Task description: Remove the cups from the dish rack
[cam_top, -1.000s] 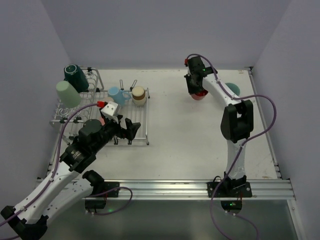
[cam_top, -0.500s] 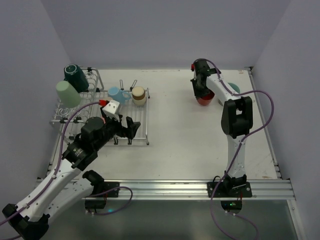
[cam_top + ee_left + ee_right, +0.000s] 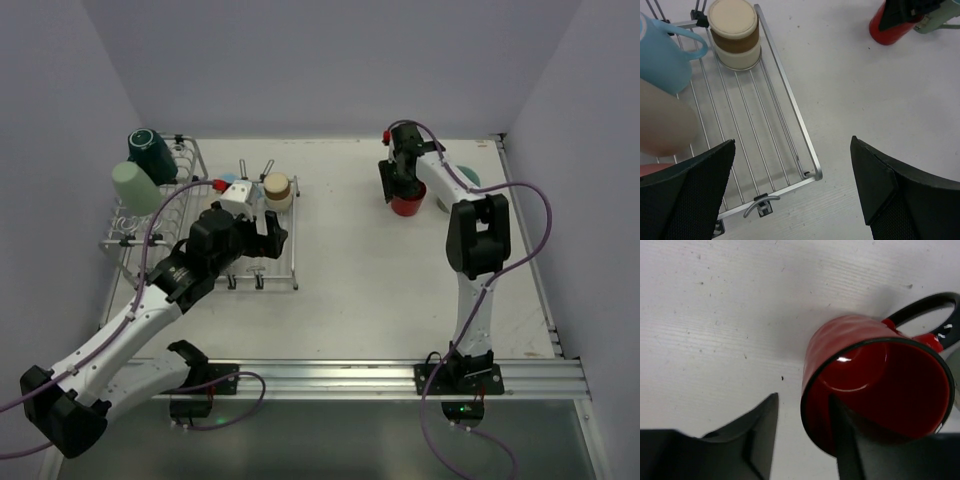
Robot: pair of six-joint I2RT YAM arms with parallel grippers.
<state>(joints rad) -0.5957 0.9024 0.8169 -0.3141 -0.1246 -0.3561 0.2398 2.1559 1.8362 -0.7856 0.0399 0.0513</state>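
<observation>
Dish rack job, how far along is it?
Early on. Done: one teal cup sits on the table beside the right arm. In hand: the red cup stands on the table, the right fingers straddling its rim. Remaining: the dish rack holds at least a dark teal cup, pale green cup, light blue cup and beige cup; the left fingers hover open over it.

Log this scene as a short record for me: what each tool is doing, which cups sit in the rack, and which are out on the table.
left tool: open, holding nothing, above the flat tray of the silver wire dish rack
right tool: open, straddling the wall of the red mug with black handle, one finger inside
in rack: dark teal cup; pale green cup; light blue mug; cream-and-brown cup
on white table: red mug, upright; teal cup, only partly visible
</observation>
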